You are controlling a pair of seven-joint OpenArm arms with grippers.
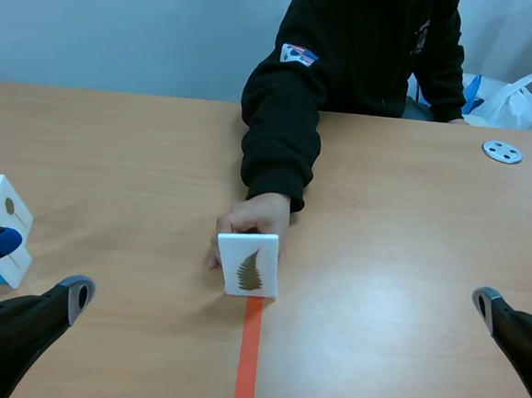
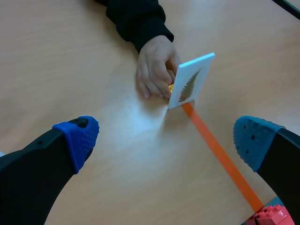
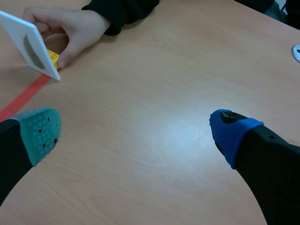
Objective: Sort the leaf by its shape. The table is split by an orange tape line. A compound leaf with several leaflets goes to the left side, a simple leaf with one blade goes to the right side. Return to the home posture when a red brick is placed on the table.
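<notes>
A white card [image 1: 247,264] printed with a fern-like leaf of several leaflets stands at the far end of the orange tape line [image 1: 249,359]. It rests on a small yellow brick [image 2: 171,87], and a person's hand [image 1: 255,215] holds it from behind. My left gripper [image 2: 166,140] is open, low at the near left, well short of the card [image 2: 190,80]. Low at the near right, my right gripper [image 3: 138,136] is also open with nothing between its fingers; the card [image 3: 29,46] lies ahead beyond its left finger. A red studded brick [image 2: 271,216] shows at the tape's near end.
The person in black [image 1: 370,50] sits across the table, an arm reaching to the middle. Another white leaf card [image 1: 8,225] on a blue base stands at the near left beside my left gripper. A grey disc [image 1: 502,151] lies at the far right.
</notes>
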